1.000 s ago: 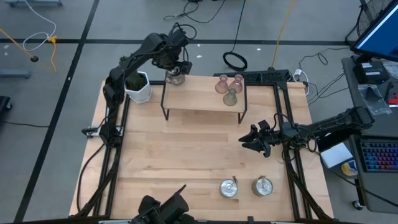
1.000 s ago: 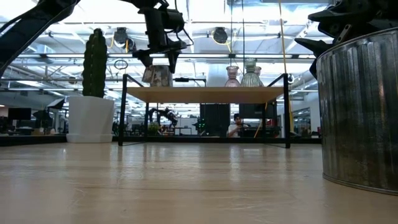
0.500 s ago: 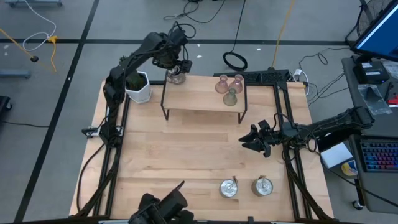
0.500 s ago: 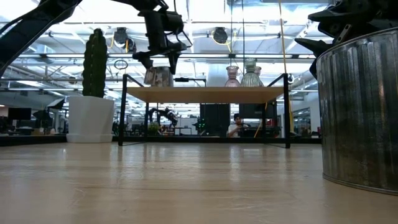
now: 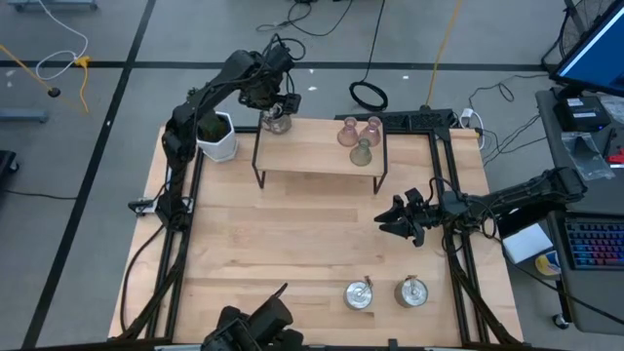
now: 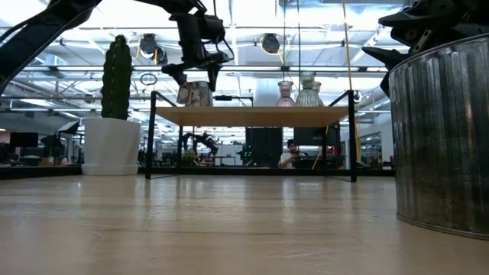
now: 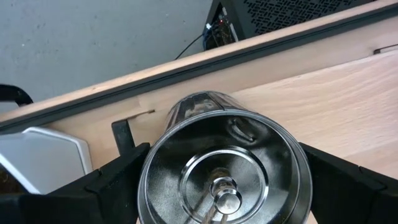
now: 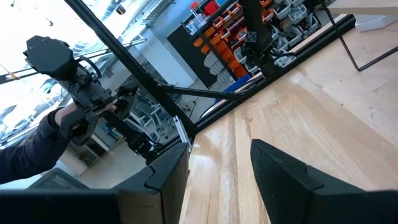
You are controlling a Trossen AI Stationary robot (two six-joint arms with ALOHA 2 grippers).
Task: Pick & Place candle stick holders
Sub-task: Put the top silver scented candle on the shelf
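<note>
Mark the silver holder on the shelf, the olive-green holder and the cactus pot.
silver holder (image 7: 224, 171), left wrist view, on its shiny inner bowl.
olive-green holder (image 5: 362, 153), high view, on its glass body.
cactus pot (image 6: 111, 145), low view, on its white wall.

Shelf (image 5: 317, 156) at worktop (image 5: 273, 244) rear: 3 glass holders (image 5: 359, 138) on its right end, 1 metal holder (image 5: 277, 121) left; 2 metal holders (image 5: 386, 292) front-right.

The left gripper (image 6: 195, 74) holds a silver holder (image 6: 195, 94) just above the raised shelf (image 6: 252, 115).
</note>
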